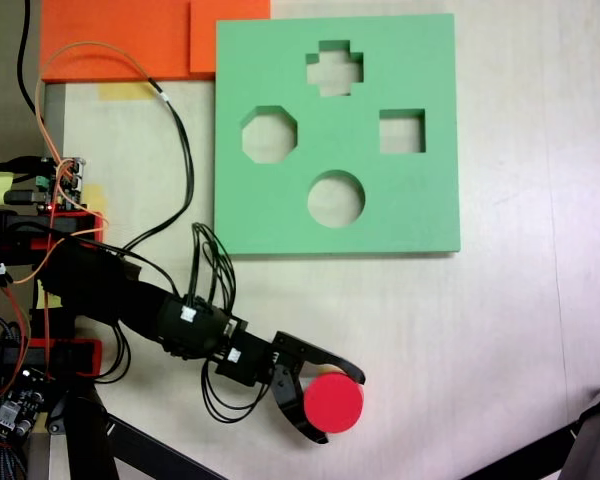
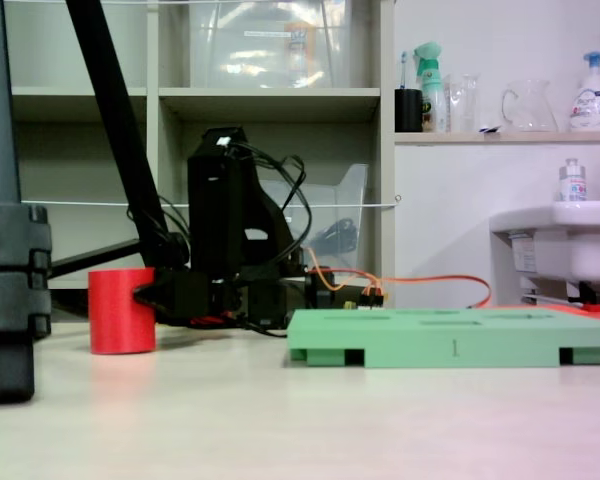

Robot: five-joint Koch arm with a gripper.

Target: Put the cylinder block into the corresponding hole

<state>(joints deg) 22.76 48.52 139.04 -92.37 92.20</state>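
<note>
Here, your cylinder block (image 1: 333, 402): upright on the bench (image 1: 500, 330), axis vertical.
Fingers (image 1: 333, 405): spread around it, arm low, reaching right.

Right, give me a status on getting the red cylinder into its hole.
Done: the gripper has reached the short red foam cylinder, with a jaw on either side of it. In hand: the grasp; the cylinder appears to rest on the table, not lifted. Left: lift it, carry it to the square green foam board and lower it into the circular cutout, which is empty.
</note>
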